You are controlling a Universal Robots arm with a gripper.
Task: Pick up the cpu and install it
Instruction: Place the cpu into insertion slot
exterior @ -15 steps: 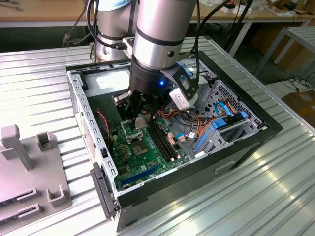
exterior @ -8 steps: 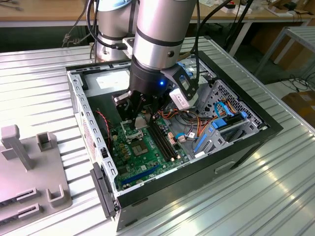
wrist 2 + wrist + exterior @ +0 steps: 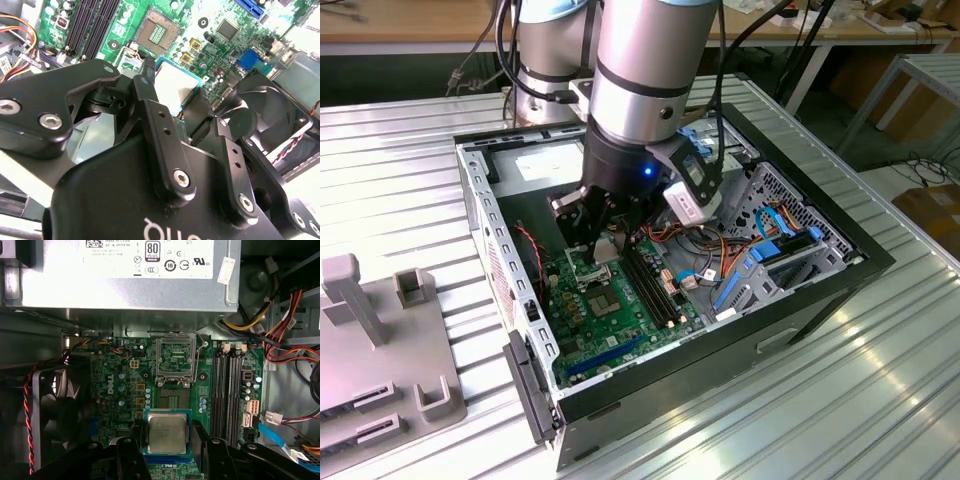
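The gripper (image 3: 166, 423) has its two black fingers (image 3: 136, 440) closed on the cpu (image 3: 166, 436), one finger against each of two opposite edges. The cpu is a small flat square with a pale silver-grey top, held level with that top facing up toward the wrist; a thin blue edge shows around it. In the second wrist view the cpu (image 3: 176, 82) likewise sits in the gripper (image 3: 172, 95), between the tips.

The cpu hangs over the green motherboard (image 3: 120, 390), just beside the open socket (image 3: 175, 401), whose metal frame (image 3: 176, 357) stands raised. The cpu is several centimetres above the board. A black fan (image 3: 55, 410) lies to one side of the board, the memory slots (image 3: 227, 390) to the other, and a grey power supply (image 3: 125, 285) lies beyond the socket.

In the exterior view the arm (image 3: 645, 70) comes almost straight down into an open computer case (image 3: 480, 190) lying on its side on a ribbed metal table (image 3: 820, 400). The wrist is upright, a small blue light glows on it, and the gripper (image 3: 603, 240) points down at the board.
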